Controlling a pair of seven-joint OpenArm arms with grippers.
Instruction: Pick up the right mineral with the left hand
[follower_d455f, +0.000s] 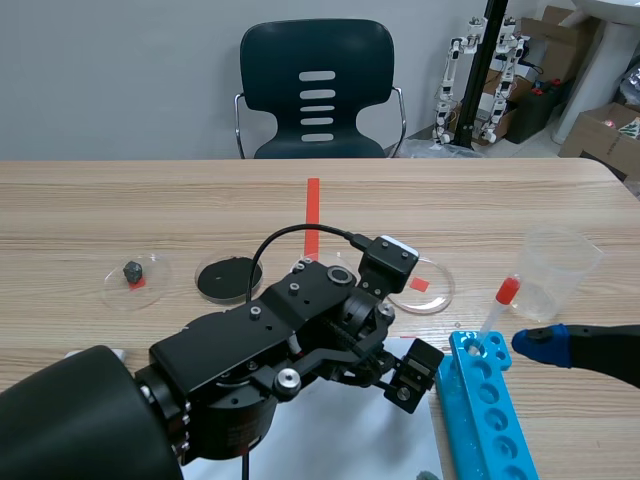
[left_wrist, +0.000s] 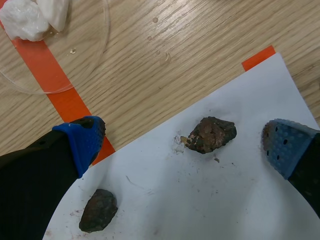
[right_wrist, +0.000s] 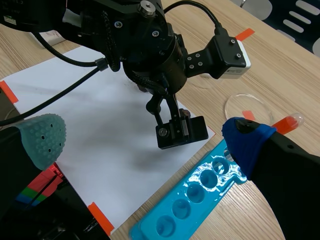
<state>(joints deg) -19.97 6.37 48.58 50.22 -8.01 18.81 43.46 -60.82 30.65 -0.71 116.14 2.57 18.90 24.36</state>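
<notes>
Two dark brown minerals lie on a white paper sheet (left_wrist: 240, 200). In the left wrist view one mineral (left_wrist: 210, 134) sits between the fingers of my left gripper (left_wrist: 182, 145), nearer the right pad (left_wrist: 285, 145), and touches neither pad. The other mineral (left_wrist: 98, 210) lies by the left finger (left_wrist: 80, 142). That gripper is open and holds nothing. In the scene view the left arm (follower_d455f: 300, 330) covers both minerals. My right gripper (right_wrist: 145, 140) is open beside the blue rack (follower_d455f: 490, 400).
A red-capped test tube (follower_d455f: 497, 308) leans in the rack's first hole. A clear plastic cup (follower_d455f: 555, 275) stands behind it. Four petri dishes sit mid-table: one with a small dark stone (follower_d455f: 132, 270), a black one (follower_d455f: 228, 277), a clear one (follower_d455f: 425, 288). White lumps (left_wrist: 30, 17) lie in the fourth.
</notes>
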